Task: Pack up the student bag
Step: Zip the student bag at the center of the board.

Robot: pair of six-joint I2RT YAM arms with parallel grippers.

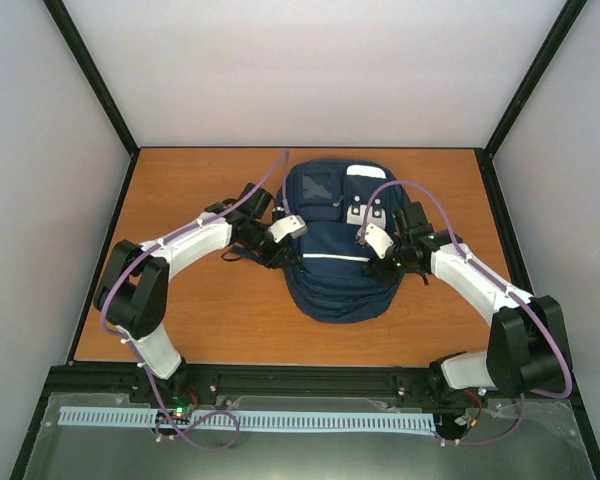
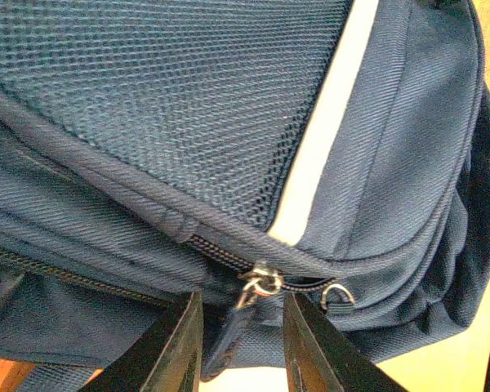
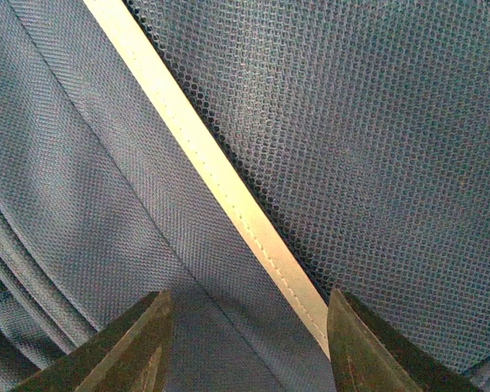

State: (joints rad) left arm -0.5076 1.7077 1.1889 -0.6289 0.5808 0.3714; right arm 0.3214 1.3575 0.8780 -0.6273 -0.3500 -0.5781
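The large navy-blue fabric backpack with thin white stripes lies on the orange wooden bench, between both end effectors. The left end effector is released, with a small silver metal zipper pull just ahead of its tips. The right end effector is also released, about half open just over the navy mesh panel.
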